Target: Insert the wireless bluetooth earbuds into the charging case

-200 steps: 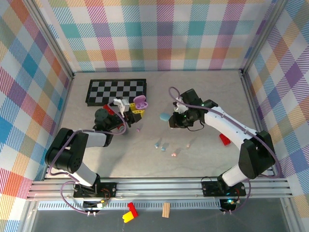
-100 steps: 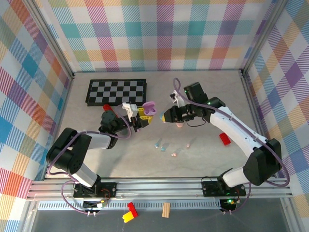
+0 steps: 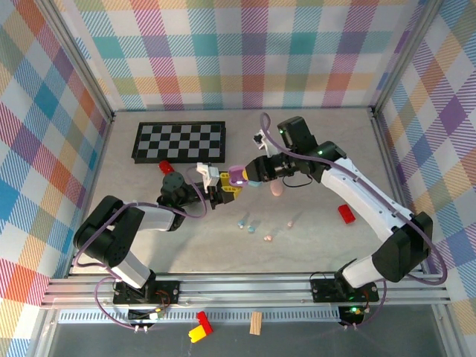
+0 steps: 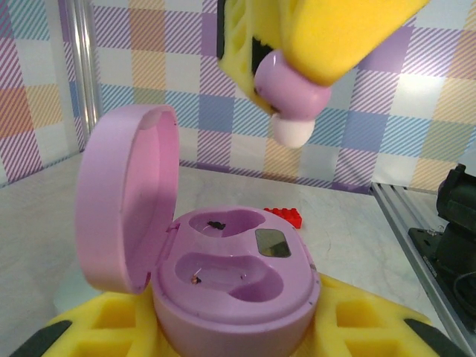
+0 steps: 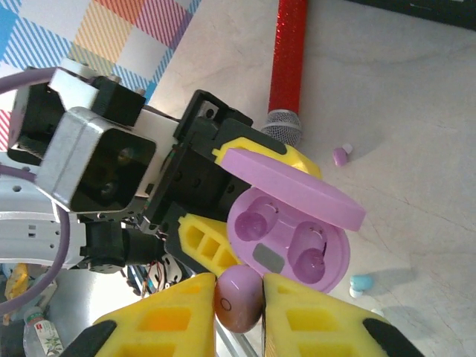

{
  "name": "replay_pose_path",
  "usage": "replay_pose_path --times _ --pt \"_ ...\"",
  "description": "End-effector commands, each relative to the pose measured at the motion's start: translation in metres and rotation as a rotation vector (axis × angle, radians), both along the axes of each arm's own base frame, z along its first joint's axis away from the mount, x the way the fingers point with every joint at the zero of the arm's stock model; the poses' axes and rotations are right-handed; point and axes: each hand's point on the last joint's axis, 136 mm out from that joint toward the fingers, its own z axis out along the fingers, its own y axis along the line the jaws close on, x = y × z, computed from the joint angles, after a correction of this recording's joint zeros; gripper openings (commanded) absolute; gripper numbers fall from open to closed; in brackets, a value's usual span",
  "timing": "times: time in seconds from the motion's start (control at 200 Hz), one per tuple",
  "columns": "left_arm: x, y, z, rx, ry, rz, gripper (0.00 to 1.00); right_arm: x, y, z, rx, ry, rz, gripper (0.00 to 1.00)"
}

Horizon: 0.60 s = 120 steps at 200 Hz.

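My left gripper is shut on the base of an open purple charging case; its lid stands up at the left and both wells look empty. My right gripper is shut on a purple earbud, which hangs just above the case, close to its front rim and apart from it. From the left wrist view the earbud sits high between yellow fingers. Loose earbuds lie on the table: two blue, two pink, one purple.
A chessboard lies at the back left. A red microphone lies near the left gripper. A red brick rests under the right arm. A blue case and a pink one sit below the right gripper.
The left gripper carried the open case rightward toward the table's middle. The right gripper rose from the table with the purple earbud and moved left to just over the case.
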Motion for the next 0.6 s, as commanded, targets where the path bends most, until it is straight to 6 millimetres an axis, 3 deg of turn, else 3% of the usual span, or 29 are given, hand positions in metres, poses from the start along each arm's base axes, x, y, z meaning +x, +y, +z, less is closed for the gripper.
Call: replay_pose_path --times 0.0,0.595 --pt "-0.008 -0.005 0.016 -0.022 -0.053 -0.049 0.28 0.002 0.001 -0.004 -0.022 -0.008 0.014 0.19" --pt "-0.007 -0.006 0.021 -0.033 -0.053 -0.044 0.28 0.007 0.003 -0.030 -0.065 0.033 0.011 0.19"
